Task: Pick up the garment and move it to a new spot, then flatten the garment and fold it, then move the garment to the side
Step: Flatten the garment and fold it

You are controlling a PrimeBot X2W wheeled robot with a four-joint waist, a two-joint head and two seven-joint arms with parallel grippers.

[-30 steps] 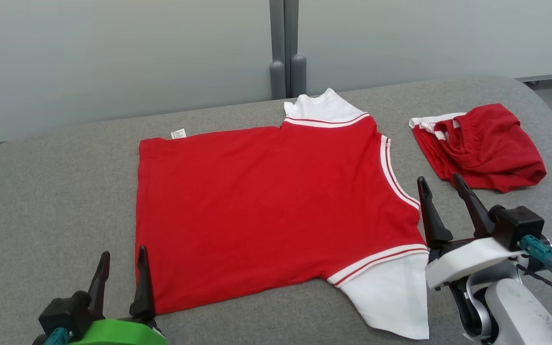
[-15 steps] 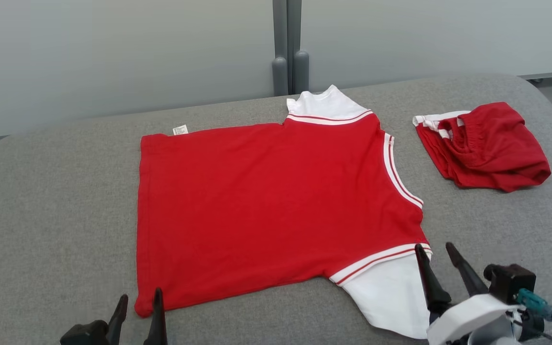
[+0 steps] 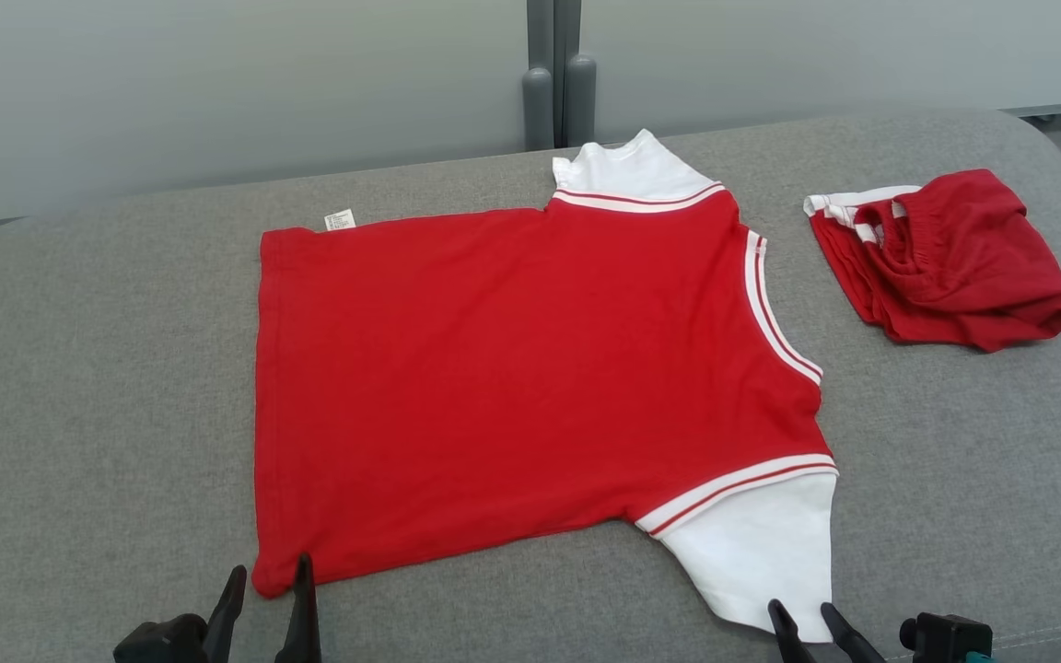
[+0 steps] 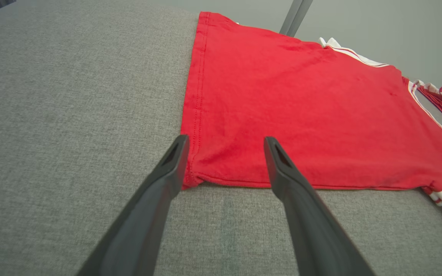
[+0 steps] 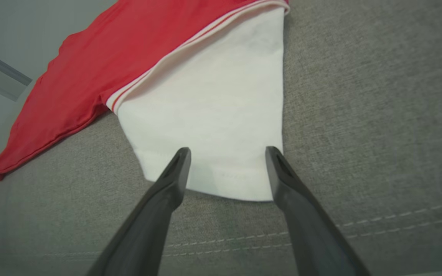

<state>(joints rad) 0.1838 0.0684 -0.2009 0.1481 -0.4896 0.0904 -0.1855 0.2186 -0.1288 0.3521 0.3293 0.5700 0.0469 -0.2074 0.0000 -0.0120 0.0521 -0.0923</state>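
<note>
A grey cloth-covered table (image 3: pixel 79 368) with a stitched seam along its near edge; red shorts (image 3: pixel 945 258) with white trim lie bunched near its far right corner; two grey posts (image 3: pixel 553 87) behind, against a pale wall (image 3: pixel 217 83).

left hand (image 3: pixel 270 564), right hand (image 3: pixel 799 605) cut off by head view's bottom edge; tag (image 3: pixel 339 220) print unreadable.

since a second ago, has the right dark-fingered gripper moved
Yes: the right gripper drew back, from beside the striped neckline of the red shirt to the hem of its white sleeve.
</note>
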